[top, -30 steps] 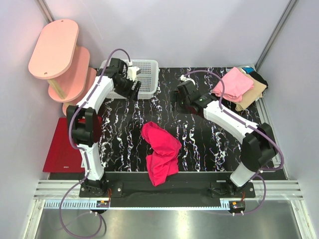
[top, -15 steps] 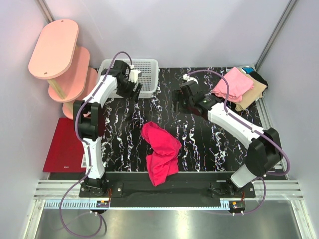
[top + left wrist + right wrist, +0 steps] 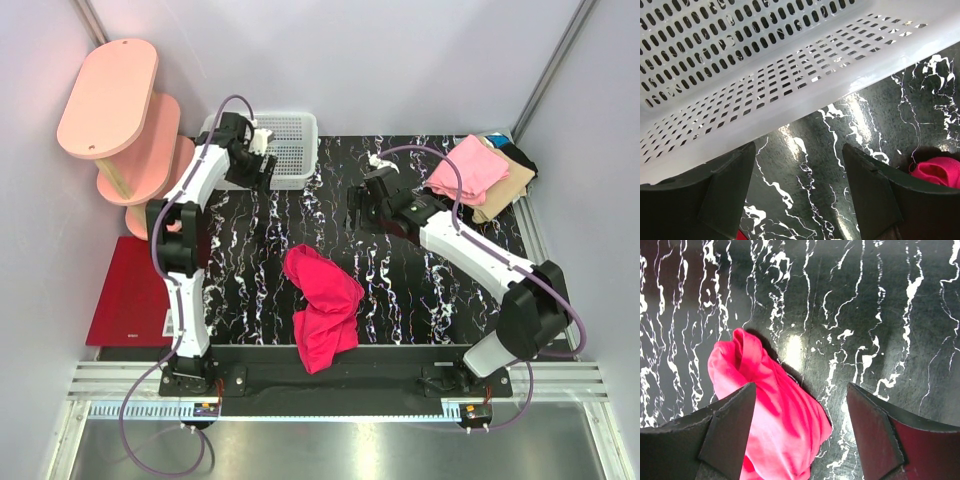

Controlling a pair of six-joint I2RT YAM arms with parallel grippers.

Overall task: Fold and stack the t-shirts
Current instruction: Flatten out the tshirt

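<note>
A crumpled magenta-red t-shirt (image 3: 322, 305) lies on the black marbled table near the front middle; it also shows in the right wrist view (image 3: 772, 425) and at the edge of the left wrist view (image 3: 939, 171). A folded light pink t-shirt (image 3: 467, 168) lies on a tan one (image 3: 505, 190) and a black/teal one (image 3: 516, 155) at the back right. My left gripper (image 3: 265, 175) is open and empty beside the white mesh basket (image 3: 285, 148). My right gripper (image 3: 360, 208) is open and empty, high above the table, behind the magenta shirt.
A pink tiered stand (image 3: 125, 110) stands at the back left. A dark red mat (image 3: 125, 300) lies off the table's left edge. The basket's wall (image 3: 765, 85) fills the upper left wrist view. Grey walls close in the back and sides.
My left gripper has moved back and a little down toward the basket's front wall. My right gripper has shifted slightly right and to the front. The shirts have not moved.
</note>
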